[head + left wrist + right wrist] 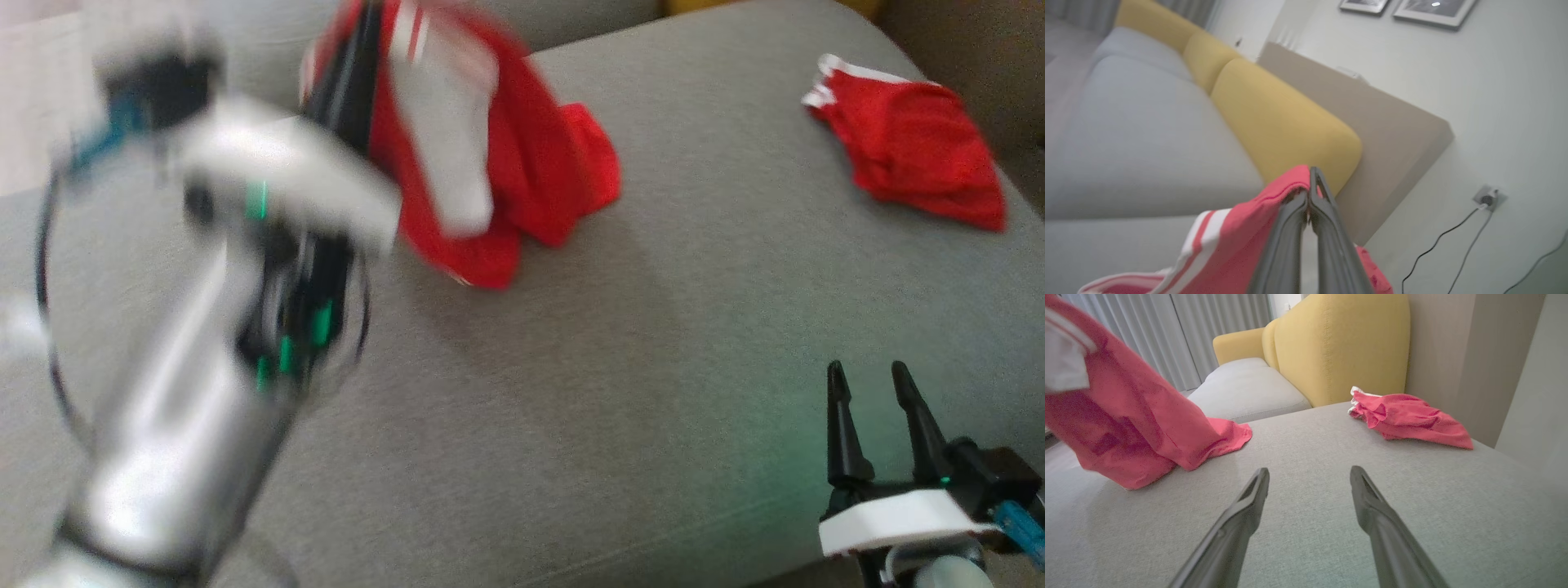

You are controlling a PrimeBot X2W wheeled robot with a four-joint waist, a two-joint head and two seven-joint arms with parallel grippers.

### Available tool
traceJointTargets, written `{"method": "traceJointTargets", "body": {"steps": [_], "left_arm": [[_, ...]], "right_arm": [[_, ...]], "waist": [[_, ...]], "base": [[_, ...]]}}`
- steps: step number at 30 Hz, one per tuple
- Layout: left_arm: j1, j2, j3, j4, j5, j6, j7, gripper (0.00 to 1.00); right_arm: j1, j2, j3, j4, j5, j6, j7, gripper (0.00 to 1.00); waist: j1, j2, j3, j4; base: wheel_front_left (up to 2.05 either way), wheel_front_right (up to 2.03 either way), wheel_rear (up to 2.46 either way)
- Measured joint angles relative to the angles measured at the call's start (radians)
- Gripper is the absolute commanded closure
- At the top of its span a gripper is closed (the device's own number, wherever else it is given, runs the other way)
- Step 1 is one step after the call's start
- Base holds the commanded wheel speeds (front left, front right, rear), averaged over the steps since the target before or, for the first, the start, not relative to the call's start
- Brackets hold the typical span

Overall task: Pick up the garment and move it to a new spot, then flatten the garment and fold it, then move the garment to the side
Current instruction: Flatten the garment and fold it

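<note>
A red garment with white stripes and a white panel hangs lifted over the grey sofa seat, its lower end still trailing on the cushion. My left gripper is shut on its upper edge; the arm looks motion-blurred. In the left wrist view the closed fingertips pinch the red cloth. My right gripper stands open at the lower right, low over bare cushion, nothing between its fingers. In the right wrist view that gripper points at the seat, with the hanging garment to its left.
A second red garment lies crumpled at the seat's far right corner, also seen as a red heap. Yellow back cushions rise behind the seat. A wall socket with cables sits beyond the sofa.
</note>
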Motion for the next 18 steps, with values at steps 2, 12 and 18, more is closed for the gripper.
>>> {"method": "traceJointTargets", "body": {"steps": [2,12,18], "left_arm": [[0.153,0.042,0.006,-0.090,-0.013,0.054,-0.011,1.00],[0.813,0.132,0.061,-0.295,-0.137,0.184,-0.082,1.00],[0.887,0.138,0.140,-0.282,-0.209,0.184,-0.104,1.00]], "right_arm": [[0.009,0.000,-0.004,-0.003,-0.002,0.000,0.000,0.00],[0.013,0.000,-0.007,-0.007,-0.023,0.000,0.000,0.00],[0.034,0.000,-0.001,-0.009,-0.036,0.000,0.000,0.00]], "waist": [[0.0000,0.0000,-0.004,0.026],[0.0000,0.0000,-0.017,0.140],[-0.0001,0.0000,-0.029,0.193]], "base": [[0.00,0.00,0.00],[0.00,0.00,0.00],[0.00,0.00,0.00]]}}
